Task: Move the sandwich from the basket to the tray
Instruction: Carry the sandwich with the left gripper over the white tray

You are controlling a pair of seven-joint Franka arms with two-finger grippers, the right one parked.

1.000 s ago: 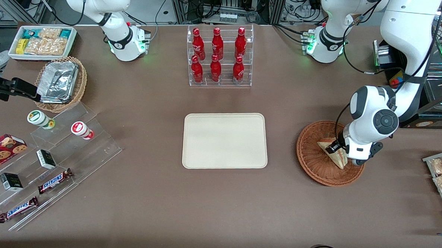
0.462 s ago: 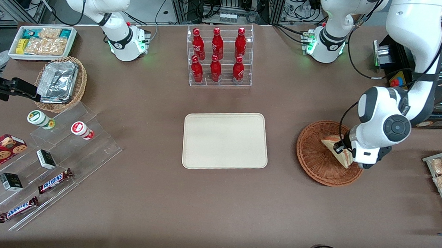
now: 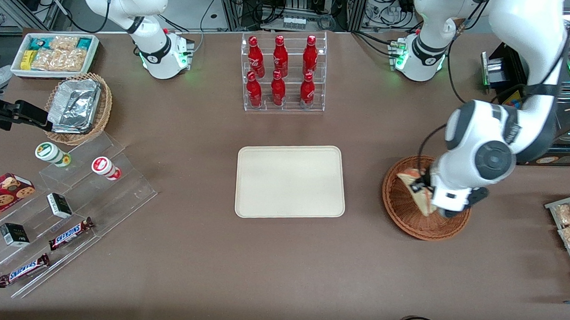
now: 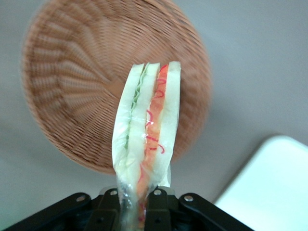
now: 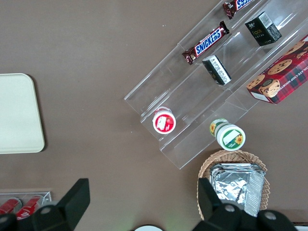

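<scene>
Brown tabletop | gripper clamped on sandwich above basket

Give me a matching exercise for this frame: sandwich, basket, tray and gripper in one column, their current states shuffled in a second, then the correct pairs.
Things:
1. sandwich
2. basket
3. tray
4. gripper

States:
A. nothing on it
B. pinched at one end, lifted clear of the wicker
C. shut, raised over the basket
D. nothing left inside

Pairs: 1-B, 2-D, 3-A, 4-C
</scene>
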